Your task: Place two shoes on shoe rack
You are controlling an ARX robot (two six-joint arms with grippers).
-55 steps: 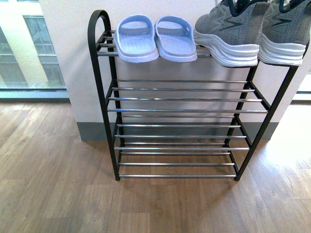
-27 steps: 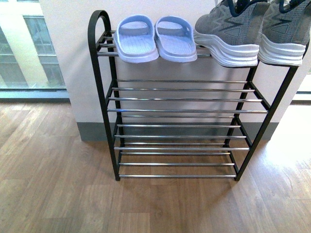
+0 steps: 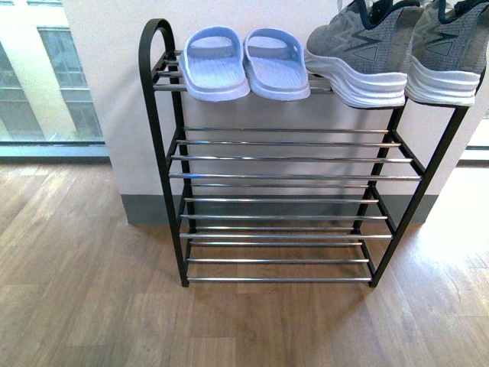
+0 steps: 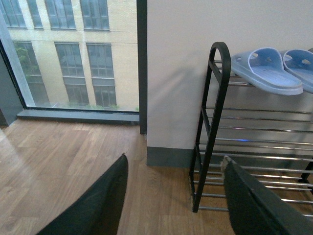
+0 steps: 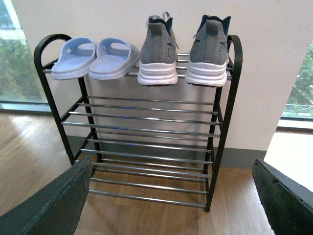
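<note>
Two grey shoes with white soles stand side by side on the top tier of the black shoe rack, at its right end: one shoe and the other at the frame's edge. The right wrist view shows both from behind, one shoe beside the other, on the shoe rack. My right gripper is open, back from the rack, holding nothing. My left gripper is open and empty, off the shoe rack's left end. Neither arm shows in the front view.
A pair of light blue slippers fills the left half of the top tier. The three lower tiers hold nothing. The rack stands against a white wall on wooden floor. Floor-level windows flank the wall.
The front view has shifted very slightly, so the rack sits a few pixels lower. The shoes and slippers have not moved.
</note>
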